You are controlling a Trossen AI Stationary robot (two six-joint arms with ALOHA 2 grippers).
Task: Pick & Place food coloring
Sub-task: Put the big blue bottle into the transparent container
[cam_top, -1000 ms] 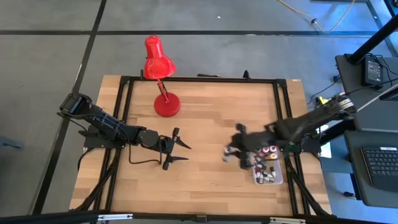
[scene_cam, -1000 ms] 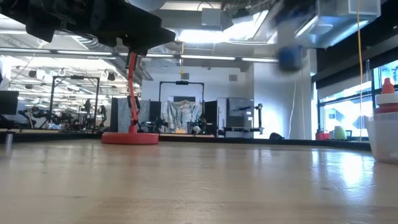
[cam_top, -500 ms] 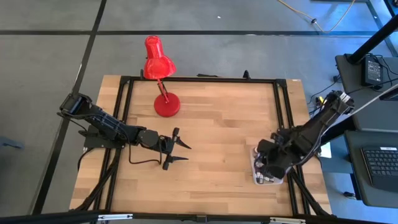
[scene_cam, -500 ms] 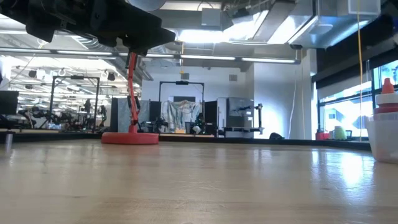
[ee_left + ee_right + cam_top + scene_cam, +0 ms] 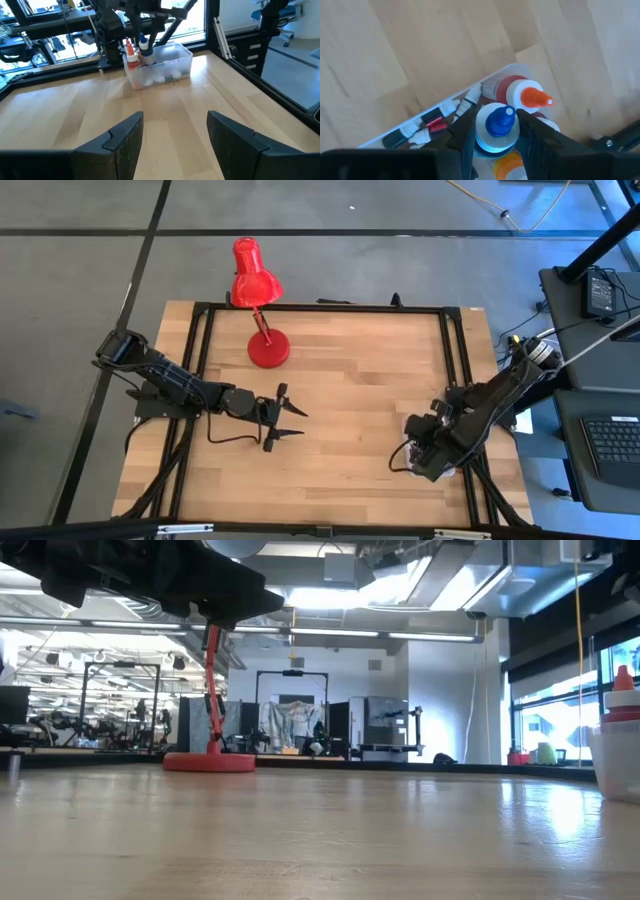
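Note:
A clear plastic tub (image 5: 181,61) near the table's right edge holds small white-capped food coloring dropper bottles (image 5: 434,123) lying on its floor and an upright orange-capped bottle (image 5: 526,95). My right gripper (image 5: 426,450) hangs over the tub, pointing down, shut on a blue-capped bottle (image 5: 496,128). It hides most of the tub in the high view. My left gripper (image 5: 300,425) stands open above the left half of the table, level, with nothing between its fingers (image 5: 127,140). My right gripper pinches the blue-capped bottle between its two fingers (image 5: 466,131), on its pale shoulder (image 5: 492,146) just under the cap. The fingers come from above, pointing down. The bottle stands upright in the tub's far-left corner beside the orange-capped bottle; whether its bottom rests on the tub's floor I cannot tell.
A red desk lamp (image 5: 262,310) stands at the far left of the table. Black frame rails (image 5: 455,360) run along the table's sides. Bare wood (image 5: 350,390) lies between the two grippers.
My right gripper has carried the blue-capped bottle from the table's middle toward the right and near edges. It has sunk over the tub and tipped from a slant to pointing down, staying shut on the bottle.

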